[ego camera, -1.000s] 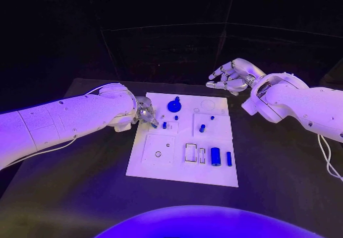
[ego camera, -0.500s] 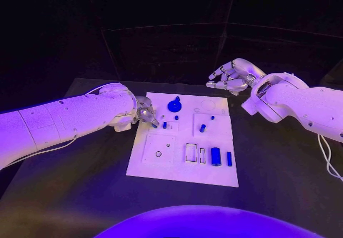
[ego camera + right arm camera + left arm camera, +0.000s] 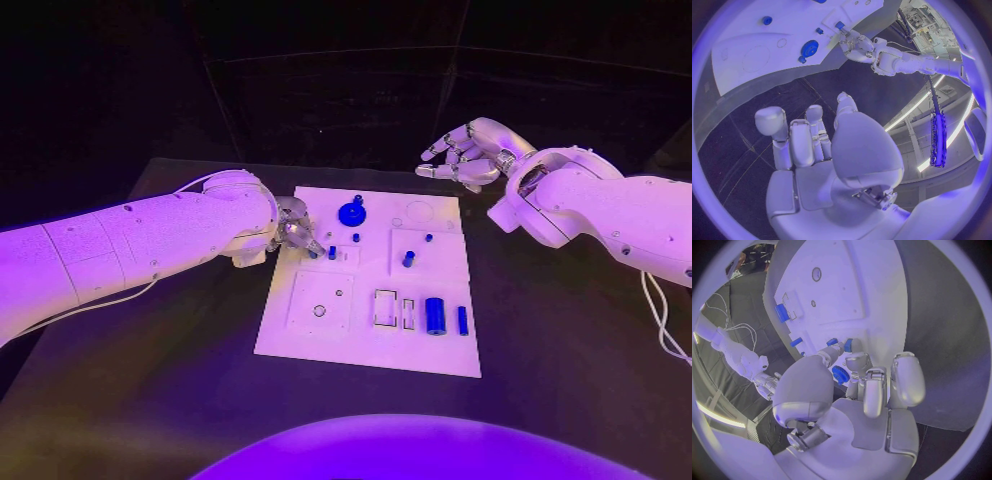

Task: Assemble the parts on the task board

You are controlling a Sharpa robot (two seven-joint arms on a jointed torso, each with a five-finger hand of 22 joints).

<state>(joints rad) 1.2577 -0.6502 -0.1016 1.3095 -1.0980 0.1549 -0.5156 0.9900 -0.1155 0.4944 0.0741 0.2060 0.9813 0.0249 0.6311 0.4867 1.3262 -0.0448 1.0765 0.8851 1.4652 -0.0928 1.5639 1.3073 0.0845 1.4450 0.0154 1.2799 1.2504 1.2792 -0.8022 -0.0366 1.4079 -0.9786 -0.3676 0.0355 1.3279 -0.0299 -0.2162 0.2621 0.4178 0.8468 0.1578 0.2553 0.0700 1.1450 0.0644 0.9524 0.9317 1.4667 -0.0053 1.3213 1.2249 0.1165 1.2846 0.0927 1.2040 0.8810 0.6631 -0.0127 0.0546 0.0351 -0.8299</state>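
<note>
Left hand [image 3: 296, 228] sits at the board's [image 3: 303, 330] edge — fingertips by a small blue peg [image 3: 847, 345] on it, a blue knob [image 3: 352, 212] just beyond. Right hand [image 3: 464, 155] hovers past the far corner — fingers apart, holding nothing.

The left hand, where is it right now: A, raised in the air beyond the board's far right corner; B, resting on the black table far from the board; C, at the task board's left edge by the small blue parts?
C: the left hand sits at the left edge of the task board, fingertips by a small blue part.
</note>
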